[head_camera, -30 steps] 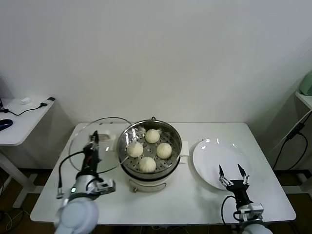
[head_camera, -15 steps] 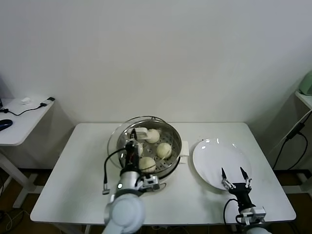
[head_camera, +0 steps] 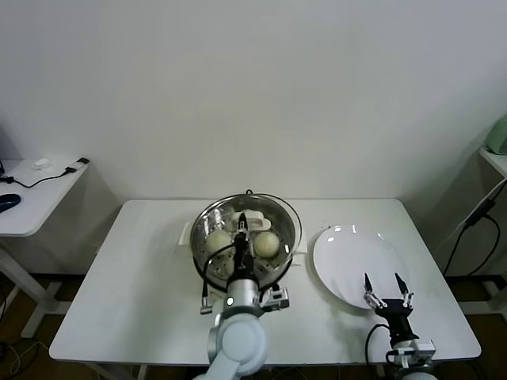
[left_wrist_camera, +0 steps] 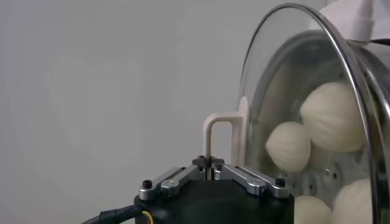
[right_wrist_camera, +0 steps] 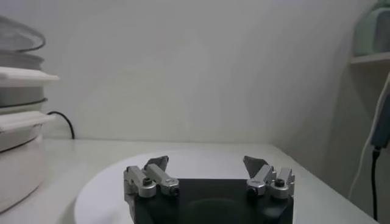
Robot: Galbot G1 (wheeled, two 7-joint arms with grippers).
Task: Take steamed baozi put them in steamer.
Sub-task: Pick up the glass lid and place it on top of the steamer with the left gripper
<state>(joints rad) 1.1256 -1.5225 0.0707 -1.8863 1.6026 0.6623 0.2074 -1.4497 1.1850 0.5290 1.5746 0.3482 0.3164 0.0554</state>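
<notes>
Several cream-white steamed baozi [head_camera: 266, 243] lie in the round steel steamer [head_camera: 283, 263] at the table's middle. My left gripper [head_camera: 242, 226] is shut on the thin cream handle [left_wrist_camera: 219, 137] of a round glass lid [head_camera: 279, 207], which it holds over the steamer. In the left wrist view my left gripper [left_wrist_camera: 209, 163] pinches that handle, and the baozi [left_wrist_camera: 332, 115] show through the lid [left_wrist_camera: 286, 73]. Whether the lid rests on the rim I cannot tell. My right gripper [head_camera: 386, 286] stands open and empty at the near edge of the white plate [head_camera: 348, 253].
The white plate [right_wrist_camera: 106, 182] is bare and lies right of the steamer [right_wrist_camera: 15, 161]. A side table [head_camera: 36, 198] with cables stands at far left. A dark cable [head_camera: 475, 222] hangs at the far right past the table's edge.
My left gripper has carried the glass lid from the table left of the steamer rightward to over the steamer. The right gripper has drifted slightly toward the table's near edge, still open.
</notes>
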